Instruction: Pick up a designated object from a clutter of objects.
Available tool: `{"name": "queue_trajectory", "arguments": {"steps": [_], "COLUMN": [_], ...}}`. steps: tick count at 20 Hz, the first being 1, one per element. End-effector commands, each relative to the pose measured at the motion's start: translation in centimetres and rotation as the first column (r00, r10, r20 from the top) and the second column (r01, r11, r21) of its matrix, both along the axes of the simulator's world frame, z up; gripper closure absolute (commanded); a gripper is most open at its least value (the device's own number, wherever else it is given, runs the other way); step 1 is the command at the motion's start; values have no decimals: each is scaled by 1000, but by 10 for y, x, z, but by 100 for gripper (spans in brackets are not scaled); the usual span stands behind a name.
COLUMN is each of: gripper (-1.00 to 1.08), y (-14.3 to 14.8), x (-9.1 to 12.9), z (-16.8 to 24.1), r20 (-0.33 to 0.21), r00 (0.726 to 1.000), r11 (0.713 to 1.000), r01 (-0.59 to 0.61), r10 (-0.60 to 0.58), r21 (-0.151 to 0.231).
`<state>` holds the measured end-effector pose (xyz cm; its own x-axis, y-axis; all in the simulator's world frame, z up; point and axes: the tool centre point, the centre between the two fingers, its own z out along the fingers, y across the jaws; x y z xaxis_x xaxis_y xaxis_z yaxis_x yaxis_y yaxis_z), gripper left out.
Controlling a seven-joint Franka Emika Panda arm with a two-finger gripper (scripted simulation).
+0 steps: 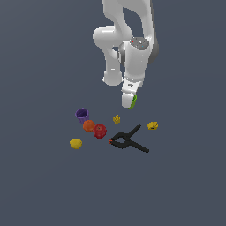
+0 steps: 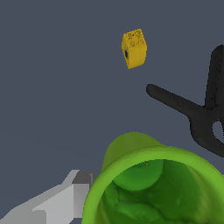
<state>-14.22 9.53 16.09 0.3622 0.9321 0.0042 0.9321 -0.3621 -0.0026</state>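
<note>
The designated object, a small bright green cup (image 2: 148,192), fills the near part of the wrist view with its open rim toward the camera. In the exterior view only a green sliver of the cup (image 1: 134,101) shows at the tip of my gripper (image 1: 129,102). The gripper is shut on the cup, and one grey finger (image 2: 72,194) lies against its outer wall. The cup hangs above the floor, behind the clutter of objects (image 1: 100,131).
On the floor lie a purple cup (image 1: 82,114), an orange fruit (image 1: 88,126), a red fruit, a yellow lemon (image 1: 76,143), two small yellow pieces (image 1: 116,119) (image 1: 152,126) and a black spring clamp (image 1: 128,140). The wrist view shows one yellow piece (image 2: 134,48) and the clamp's handles (image 2: 197,113).
</note>
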Motion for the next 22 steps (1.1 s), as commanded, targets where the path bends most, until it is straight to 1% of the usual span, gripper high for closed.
{"name": "queue_trajectory", "arguments": {"steps": [1,22], "gripper": [108,108], "y": [-15,-160], "x": [1,17], "z": [19,189], "r20": [1,0], "r00": [1000,1000], "r11": [1000,1000], "r01": [0,2], "r10": [0,-2], "r21": [3,-3]}}
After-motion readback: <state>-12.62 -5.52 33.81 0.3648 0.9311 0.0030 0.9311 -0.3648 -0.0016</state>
